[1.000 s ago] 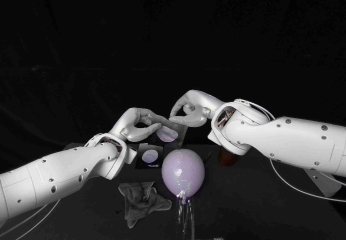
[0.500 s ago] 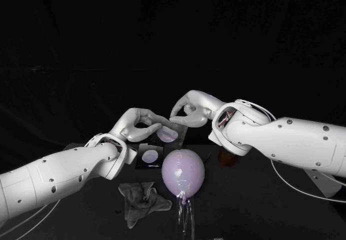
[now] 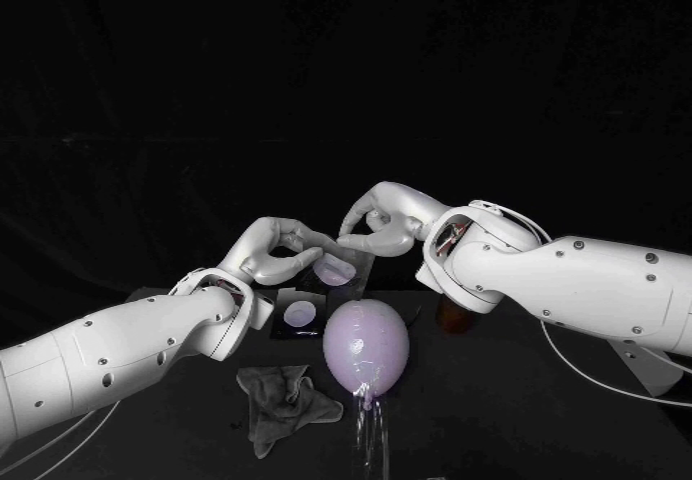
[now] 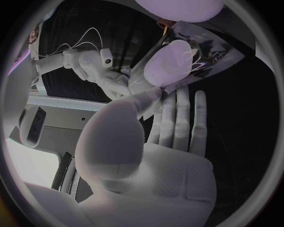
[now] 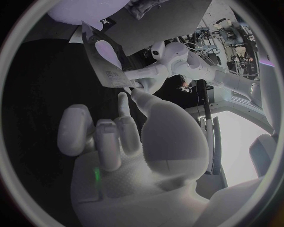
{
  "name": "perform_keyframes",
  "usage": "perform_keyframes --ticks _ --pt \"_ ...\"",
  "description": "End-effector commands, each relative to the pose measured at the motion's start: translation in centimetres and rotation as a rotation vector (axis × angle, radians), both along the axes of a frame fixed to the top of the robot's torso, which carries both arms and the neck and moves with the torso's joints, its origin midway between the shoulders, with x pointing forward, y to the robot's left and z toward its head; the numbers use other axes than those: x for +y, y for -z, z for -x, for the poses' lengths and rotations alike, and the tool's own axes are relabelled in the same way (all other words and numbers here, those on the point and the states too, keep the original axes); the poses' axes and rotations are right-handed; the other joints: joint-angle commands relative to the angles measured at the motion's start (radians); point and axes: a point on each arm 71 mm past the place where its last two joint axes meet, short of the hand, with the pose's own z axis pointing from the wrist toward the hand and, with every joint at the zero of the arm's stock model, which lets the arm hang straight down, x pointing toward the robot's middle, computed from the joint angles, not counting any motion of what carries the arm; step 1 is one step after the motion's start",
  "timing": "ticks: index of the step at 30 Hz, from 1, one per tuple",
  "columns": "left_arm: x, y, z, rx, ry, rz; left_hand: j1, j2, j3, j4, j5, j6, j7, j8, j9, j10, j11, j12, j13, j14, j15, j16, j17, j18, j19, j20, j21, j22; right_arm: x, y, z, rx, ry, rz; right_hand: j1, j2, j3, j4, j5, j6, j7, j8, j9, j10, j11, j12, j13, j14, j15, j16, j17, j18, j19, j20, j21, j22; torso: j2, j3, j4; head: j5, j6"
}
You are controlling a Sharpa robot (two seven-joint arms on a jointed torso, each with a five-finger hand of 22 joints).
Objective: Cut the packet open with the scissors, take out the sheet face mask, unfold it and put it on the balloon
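Observation:
A dark foil packet (image 3: 343, 270) with a pale oval on its face hangs in the air above the lilac balloon (image 3: 366, 344). My left hand (image 3: 277, 251) pinches its one edge and my right hand (image 3: 381, 221) pinches the top edge from the other side. In the left wrist view the thumb presses the packet (image 4: 180, 54) against the straight fingers (image 4: 177, 118), with the balloon (image 4: 177, 7) beyond it. The right wrist view has the thumb tip at a corner of the packet (image 5: 106, 64). The balloon stands on a clear stem (image 3: 369, 430).
A second flat packet (image 3: 300, 313) with a pale oval lies on the table left of the balloon. A crumpled grey cloth (image 3: 289, 400) lies at the front left. A small brownish thing (image 3: 454, 318) sits right of the balloon, under my right arm.

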Motion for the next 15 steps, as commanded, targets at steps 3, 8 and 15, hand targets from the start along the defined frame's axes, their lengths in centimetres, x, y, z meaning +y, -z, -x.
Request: perform_keyframes --ticks 3,8,15 --pt "-0.19 -0.19 -0.01 -0.006 0.007 0.004 -0.002 0.012 -0.001 0.005 0.004 0.005 0.002 0.003 0.141 -0.005 -0.001 0.005 0.001 -0.006 -0.002 0.007 0.001 0.020 -0.003 0.006 -0.004 -0.002 0.12 -0.06 0.14 -0.008 -0.014 -0.002 -0.010 0.002 -0.001 0.006 0.004 0.002 0.003 -0.001 -0.001 0.049 -0.001 -0.006 0.186 0.106 -0.004 0.003 0.263 0.000 -0.002 0.000 -0.004 0.100 0.000 -0.0002 0.0003 0.000 -0.002" --pt "-0.18 -0.19 -0.01 -0.006 0.006 0.004 -0.002 0.012 -0.001 0.005 0.004 0.005 0.002 0.003 0.141 -0.005 -0.001 0.005 0.001 -0.006 -0.002 0.007 0.001 0.020 -0.003 0.006 -0.004 -0.002 0.12 -0.06 0.19 -0.007 -0.015 -0.002 -0.010 0.002 -0.001 0.006 0.004 0.002 0.003 -0.001 -0.001 0.049 -0.001 -0.006 0.186 0.106 -0.004 0.003 0.263 0.000 -0.002 0.000 -0.004 0.100 0.000 -0.0001 0.0000 0.000 -0.002" --pt "-0.17 -0.18 -0.02 -0.006 0.006 0.004 -0.002 0.012 -0.001 0.005 0.004 0.005 0.002 0.003 0.141 -0.005 -0.001 0.005 0.001 -0.006 -0.002 0.007 0.001 0.020 -0.003 0.006 -0.004 -0.002 0.11 -0.04 0.18 -0.005 -0.016 0.000 -0.012 0.002 -0.002 0.008 0.004 0.002 0.003 -0.001 -0.001 0.049 -0.001 -0.005 0.186 0.106 -0.004 0.003 0.263 0.000 -0.002 0.000 -0.005 0.100 0.000 -0.0003 -0.0003 -0.001 -0.001"
